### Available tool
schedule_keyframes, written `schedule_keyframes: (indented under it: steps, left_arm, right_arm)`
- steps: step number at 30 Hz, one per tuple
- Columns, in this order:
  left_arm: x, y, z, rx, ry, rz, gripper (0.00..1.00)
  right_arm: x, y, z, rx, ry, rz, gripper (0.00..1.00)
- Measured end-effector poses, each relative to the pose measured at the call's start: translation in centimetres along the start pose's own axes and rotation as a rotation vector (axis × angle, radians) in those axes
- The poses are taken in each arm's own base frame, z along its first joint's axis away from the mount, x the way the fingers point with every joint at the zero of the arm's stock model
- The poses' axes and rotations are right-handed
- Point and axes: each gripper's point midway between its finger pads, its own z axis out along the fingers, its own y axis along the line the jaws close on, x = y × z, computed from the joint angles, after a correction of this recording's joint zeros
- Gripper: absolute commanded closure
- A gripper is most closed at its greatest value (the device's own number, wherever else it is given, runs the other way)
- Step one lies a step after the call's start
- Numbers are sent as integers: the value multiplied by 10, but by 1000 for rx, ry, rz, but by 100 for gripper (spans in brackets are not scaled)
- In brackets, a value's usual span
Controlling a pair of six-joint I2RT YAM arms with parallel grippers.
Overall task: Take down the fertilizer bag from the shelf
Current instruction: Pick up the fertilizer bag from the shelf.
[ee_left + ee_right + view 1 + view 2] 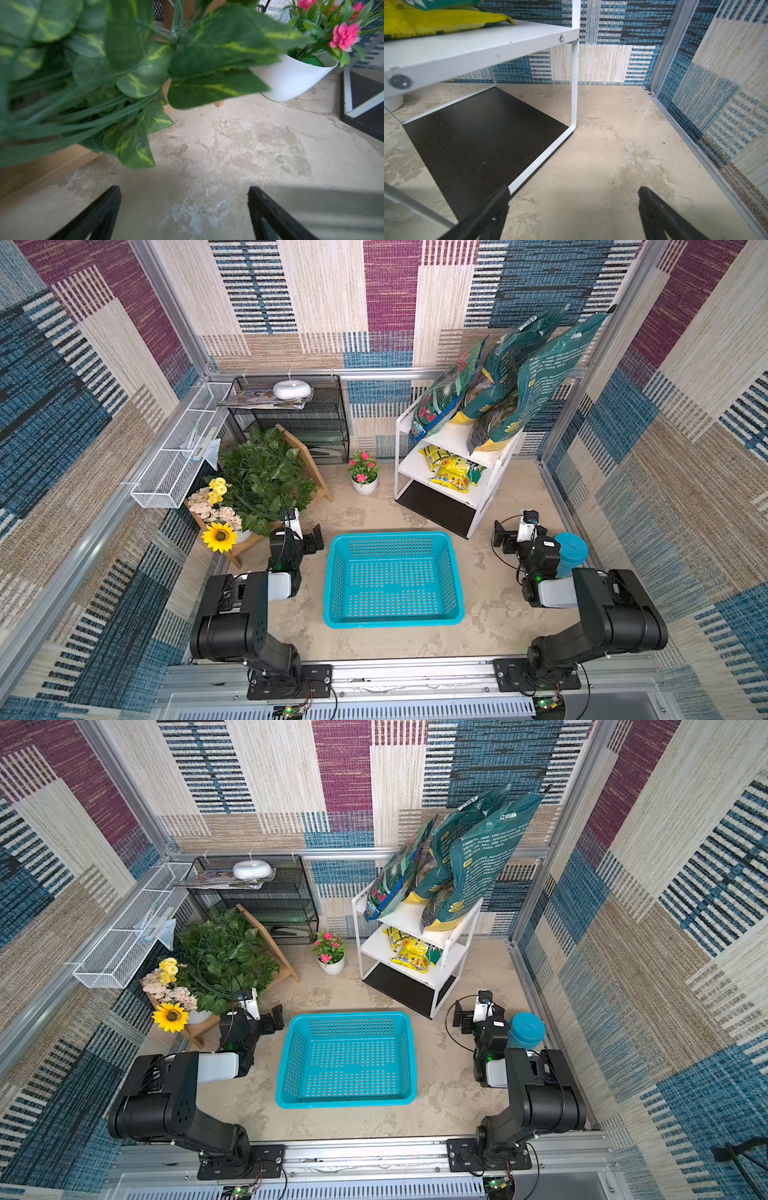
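Note:
The white shelf [453,435] [405,919] stands at the back right, and three large green fertilizer bags lean upright on its top board; the front one [548,377] [478,865] is nearest the right wall. Yellow packets [451,472] lie on the lower board. My left gripper [313,541] [185,193] hovers open over bare floor beside the leafy plant. Low in front of the shelf's black base panel [483,135], my right gripper [500,537] [574,193] is open and empty. Both grippers are far below the bags.
A blue plastic basket [392,578] sits on the floor between the arms. A pink-flower pot [365,477], a leafy plant [266,477] on a wooden stand, a black wire rack [316,418] and a white wire basket [174,464] fill the left. A blue tub [573,549] stands by the right arm.

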Motion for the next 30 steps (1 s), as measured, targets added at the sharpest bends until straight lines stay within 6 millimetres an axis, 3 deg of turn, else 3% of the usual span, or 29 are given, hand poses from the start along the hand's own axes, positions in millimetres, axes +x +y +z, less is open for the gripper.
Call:
schedule_keyframes:
  steps: [21, 23, 27, 30]
  left_arm:
    - [-4, -1, -3, -13, -12, 10, 1]
    - [-15, -6, -14, -22, -30, 19, 1]
    - [-64, -1, -44, -98, -140, -27, 1]
    - [-57, -2, -47, -98, -105, -53, 1]
  right_arm:
    - [-1, 1, -1, -3, -4, -1, 1]
    - [-13, 6, -5, 13, -24, -14, 1]
    - [-73, 24, -16, 41, -142, -9, 1]
    - [-81, 6, -23, 140, -138, 56, 1]
